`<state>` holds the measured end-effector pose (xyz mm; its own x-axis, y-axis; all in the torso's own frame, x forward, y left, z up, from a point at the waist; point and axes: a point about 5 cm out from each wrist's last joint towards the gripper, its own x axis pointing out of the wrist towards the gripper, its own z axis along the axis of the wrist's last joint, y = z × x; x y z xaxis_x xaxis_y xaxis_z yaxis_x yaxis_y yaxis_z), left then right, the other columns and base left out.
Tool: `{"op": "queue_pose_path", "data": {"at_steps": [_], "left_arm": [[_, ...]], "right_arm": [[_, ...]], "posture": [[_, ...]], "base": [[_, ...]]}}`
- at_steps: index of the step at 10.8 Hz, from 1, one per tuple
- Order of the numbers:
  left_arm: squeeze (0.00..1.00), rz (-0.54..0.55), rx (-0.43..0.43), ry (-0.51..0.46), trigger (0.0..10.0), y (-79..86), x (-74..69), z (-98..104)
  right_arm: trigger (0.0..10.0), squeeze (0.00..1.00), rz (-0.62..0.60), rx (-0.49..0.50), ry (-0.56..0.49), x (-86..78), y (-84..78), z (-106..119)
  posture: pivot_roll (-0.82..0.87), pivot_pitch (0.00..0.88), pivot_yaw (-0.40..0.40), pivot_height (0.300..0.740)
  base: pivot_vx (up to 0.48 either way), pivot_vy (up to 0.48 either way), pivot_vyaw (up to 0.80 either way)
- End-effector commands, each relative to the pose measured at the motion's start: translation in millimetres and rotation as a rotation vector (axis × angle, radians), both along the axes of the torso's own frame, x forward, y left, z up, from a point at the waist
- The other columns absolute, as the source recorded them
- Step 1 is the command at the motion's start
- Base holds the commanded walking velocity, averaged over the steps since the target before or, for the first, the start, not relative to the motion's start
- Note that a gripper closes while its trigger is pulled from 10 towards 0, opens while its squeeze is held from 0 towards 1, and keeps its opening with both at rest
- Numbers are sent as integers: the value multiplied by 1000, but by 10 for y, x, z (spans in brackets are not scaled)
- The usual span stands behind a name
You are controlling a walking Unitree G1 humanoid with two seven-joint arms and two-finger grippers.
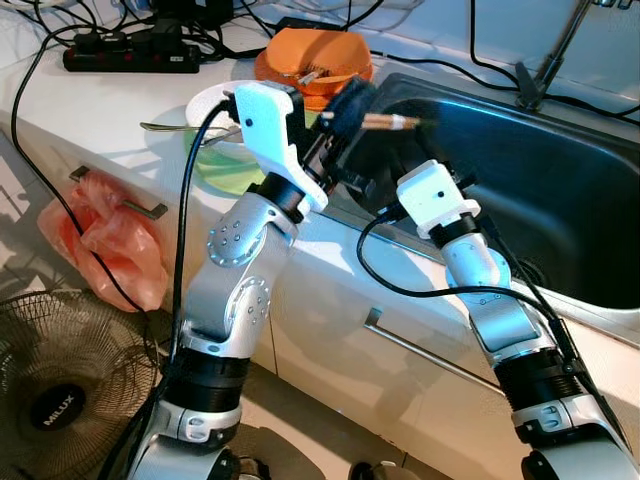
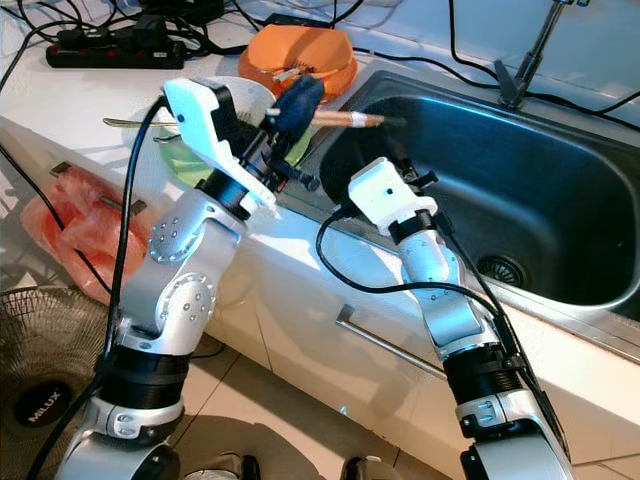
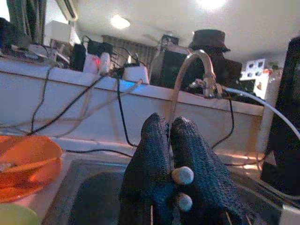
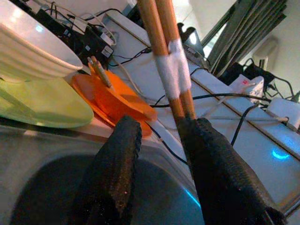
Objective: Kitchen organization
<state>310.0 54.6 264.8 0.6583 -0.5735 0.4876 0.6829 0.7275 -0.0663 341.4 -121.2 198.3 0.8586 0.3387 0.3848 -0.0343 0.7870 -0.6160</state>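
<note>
Fan (image 1: 55, 395) on the floor, grippers over the sink's (image 1: 560, 190) left edge.
Left gripper (image 2: 300, 103) clamps wooden chopsticks (image 2: 345, 119); right gripper (image 4: 159, 136) gapes narrowly beside them.

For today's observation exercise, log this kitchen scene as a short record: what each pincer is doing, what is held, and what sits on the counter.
Left pincer: shut on chopsticks, over the sink's near-left edge
Chopsticks: wooden pair, taped together, pointing over the sink
Right pincer: open, chopsticks against one finger
Sink: steel basin
Counter items: orange bowl, white bowl on green plate, power strip
</note>
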Motion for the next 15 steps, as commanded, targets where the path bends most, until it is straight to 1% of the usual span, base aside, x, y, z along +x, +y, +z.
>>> {"op": "queue_pose_path", "data": {"at_steps": [1, 2, 4, 8, 9, 10, 15], "left_arm": [[0, -36, 2, -3, 10000, -34, -46, 2], [0, -53, 10, 10, 10000, -50, -54, -24], [0, -87, 28, 33, 10000, -66, -74, -64], [0, -106, 27, 42, 10000, -86, -90, -70], [0, -105, 25, 43, 10000, -87, -89, -68], [0, -106, 24, 46, 10000, -89, -90, -75], [0, -99, 40, 49, 10000, -82, -84, -90]], "right_arm": [[10000, 0, -17, 3, -20, 23, 1, 52], [10000, 0, -42, 12, -27, 37, -24, 69], [10000, 0, -51, 16, -35, 43, -27, 75], [10000, 0, -23, 21, -24, 30, 37, 50], [2118, 0, -16, 21, -22, 28, 53, 50], [0, 0, -12, 21, -22, 25, 65, 49], [0, 0, -14, 27, -17, 29, 55, 44]], "posture": [[41, 74, -1, 740], [41, 74, -1, 740], [39, 75, 3, 740], [40, 84, 2, 740], [40, 84, 2, 740], [40, 84, 2, 740], [42, 88, 3, 740]], "base": [[0, 0, 0], [0, 0, 0], [0, 0, 0], [0, 0, 0], [0, 0, 0], [0, 0, 0], [0, 0, 0]]}}
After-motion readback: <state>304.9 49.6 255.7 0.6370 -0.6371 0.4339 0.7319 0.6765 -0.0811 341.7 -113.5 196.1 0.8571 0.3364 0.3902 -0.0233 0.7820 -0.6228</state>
